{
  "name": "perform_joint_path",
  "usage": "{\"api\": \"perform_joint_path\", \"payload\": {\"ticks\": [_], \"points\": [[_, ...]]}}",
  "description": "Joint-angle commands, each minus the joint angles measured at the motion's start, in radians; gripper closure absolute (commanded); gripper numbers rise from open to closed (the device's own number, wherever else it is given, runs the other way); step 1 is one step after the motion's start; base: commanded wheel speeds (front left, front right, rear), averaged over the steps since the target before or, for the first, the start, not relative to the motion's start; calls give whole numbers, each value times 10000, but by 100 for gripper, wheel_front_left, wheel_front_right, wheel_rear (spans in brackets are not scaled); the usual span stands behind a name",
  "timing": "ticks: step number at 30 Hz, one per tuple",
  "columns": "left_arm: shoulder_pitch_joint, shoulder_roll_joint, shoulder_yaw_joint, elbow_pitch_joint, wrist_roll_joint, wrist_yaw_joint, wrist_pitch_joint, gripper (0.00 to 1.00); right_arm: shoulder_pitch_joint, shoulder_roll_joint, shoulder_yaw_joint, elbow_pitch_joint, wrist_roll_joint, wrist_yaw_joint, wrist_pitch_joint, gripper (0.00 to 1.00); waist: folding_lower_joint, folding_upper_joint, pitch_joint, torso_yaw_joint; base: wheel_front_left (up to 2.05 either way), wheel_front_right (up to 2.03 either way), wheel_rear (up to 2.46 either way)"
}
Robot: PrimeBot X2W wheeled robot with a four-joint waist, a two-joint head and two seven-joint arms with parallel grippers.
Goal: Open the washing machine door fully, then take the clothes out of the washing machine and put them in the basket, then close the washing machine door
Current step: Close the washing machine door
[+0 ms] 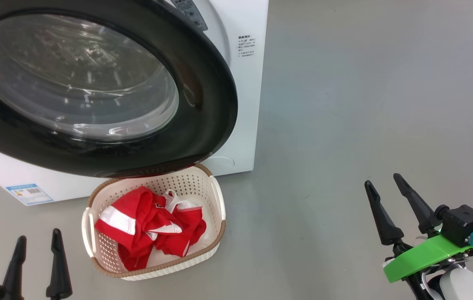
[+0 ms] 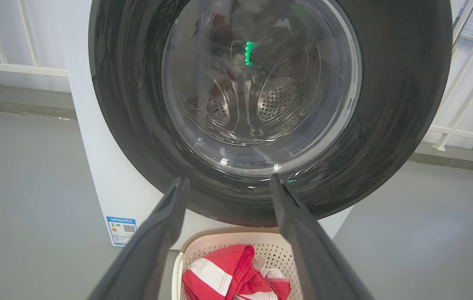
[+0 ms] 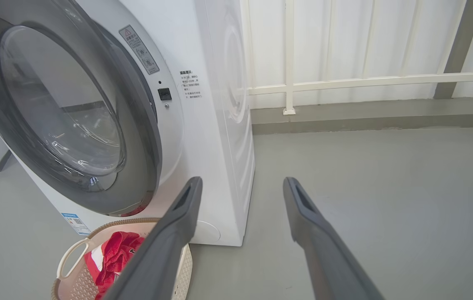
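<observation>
Left fingers (image 1: 58, 266) are sitting wide apart and empty at the lower left of the head view, tips pointing up toward the washing machine door (image 1: 86, 83). In the left wrist view they are bracketing the lower rim of that big black door almost square-on, with the perforated drum showing through the glass bowl. Right fingers (image 1: 380, 216) are spread just as wide and carrying nothing. They are hovering over bare grey floor (image 1: 344, 104), well out to the right of the washing machine (image 1: 240, 125). Their wrist view is catching the door slantwise, from its free edge. That angle is telling the story. The door's right edge is standing a little proud of the white front, and the small black latch socket (image 3: 164, 93) is showing just beside it, so the door is looking ajar rather than latched, hinged on the robot's left. The red clothes (image 1: 148, 225) are lying bunched in the cream basket (image 1: 219, 196), which is resting on the floor right under the door's lower rim. From here, the unloading is looking done and closing the door is what remains. The thing to watch is that the door is lying dead ahead of the left fingers and off to the left of the right ones. The left arm is looking nearer to the glass, while the right is sitting better for the free edge. The push is needing to go forward, into the machine, clear above the basket.
</observation>
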Motion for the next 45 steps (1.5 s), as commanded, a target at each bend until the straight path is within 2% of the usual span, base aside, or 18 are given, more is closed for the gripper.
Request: {"api": "perform_joint_path", "payload": {"ticks": [1,12,13,14,15,16,17,33,45], "points": [[-124,145,383,-176,57,-29,-122,0,50,-69,158,-268,55,16,-120,0,0,-1,-1,0,0,0,0],[-214,120,296,-168,51,-29,-122,0,-15,-57,115,-358,67,16,-120,0,0,-1,60,114,0,0,0],[-232,115,266,-174,63,-29,-122,0,-26,-60,126,-367,86,16,-120,14,0,-1,79,161,0,0,0],[-232,115,266,-174,63,-29,-122,0,-26,-60,126,-367,86,16,-120,14,0,-1,79,161,0,0,0],[-256,110,235,-175,72,-29,-122,0,-44,-59,142,-378,104,16,-120,33,0,-1,100,207,0,0,0],[-286,104,205,-166,78,-29,-122,0,-68,-52,175,-388,138,16,-120,62,0,-1,118,257,0,0,0],[-324,94,187,-153,83,-29,-122,0,-96,-49,200,-401,169,16,-120,100,0,-1,144,319,0,0,0],[-806,-136,-324,-152,-40,-29,-122,0,-1498,109,1639,-149,415,16,-120,100,0,-1,667,1638,0,0,0],[-1378,-174,-668,-254,-313,-29,-122,0,-3409,282,1999,513,644,16,-120,100,0,-1,1627,2199,0,0,0]]}}
